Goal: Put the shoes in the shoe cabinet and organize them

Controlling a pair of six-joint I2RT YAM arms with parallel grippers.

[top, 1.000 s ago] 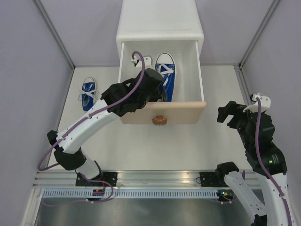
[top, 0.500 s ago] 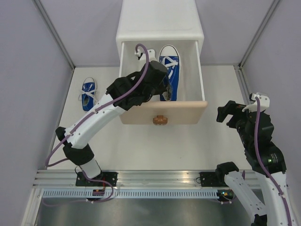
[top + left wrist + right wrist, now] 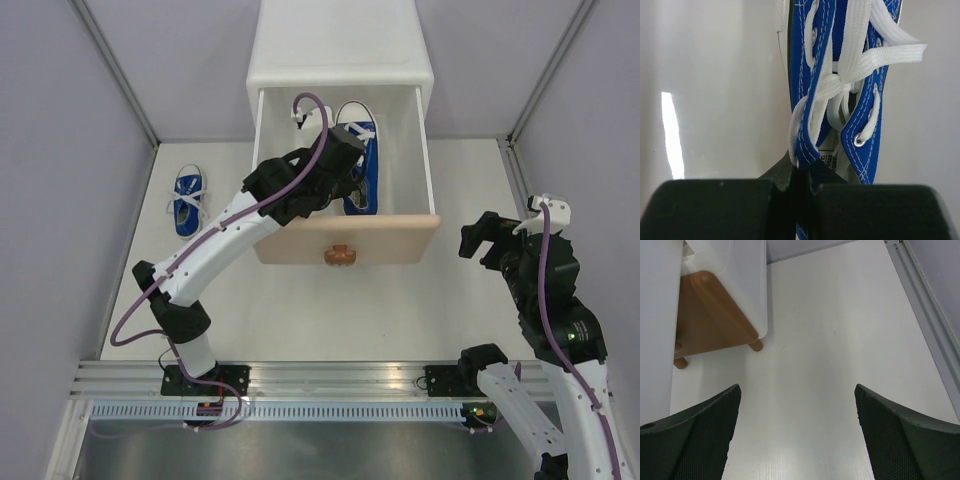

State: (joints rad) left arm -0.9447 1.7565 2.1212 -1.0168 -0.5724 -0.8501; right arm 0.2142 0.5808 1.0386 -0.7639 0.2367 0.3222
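Showing one blue shoe [image 3: 366,170] inside the pulled-out upper drawer [image 3: 345,238] of the shoe cabinet [image 3: 340,45]. It lies toward the drawer's right wall, with its toe pointing to the cabinet body. Its white laces [image 3: 860,60] are loosely crossed and one end trails to the right.

The left gripper [image 3: 800,180] reaches over the beige drawer front and down into the drawer. Its jaws are pinched together on the blue canvas edge by the eyelets, at the shoe's opening. From these views it is unclear whether the sole rests on the drawer floor or hangs just above it. The rest of the drawer floor seen beside the shoe is bare white.

A second blue shoe [image 3: 187,200] lies on the table [image 3: 330,310] to the left of the cabinet, well apart from the drawer, toe toward the far wall. A brown knob [image 3: 340,255] sits at the middle of the drawer front.

The right gripper [image 3: 796,405] hangs above the table to the right of the drawer, jaws spread wide and holding nothing. Its wrist view takes in the brown lower drawer front [image 3: 710,325] and one small foot of the cabinet.
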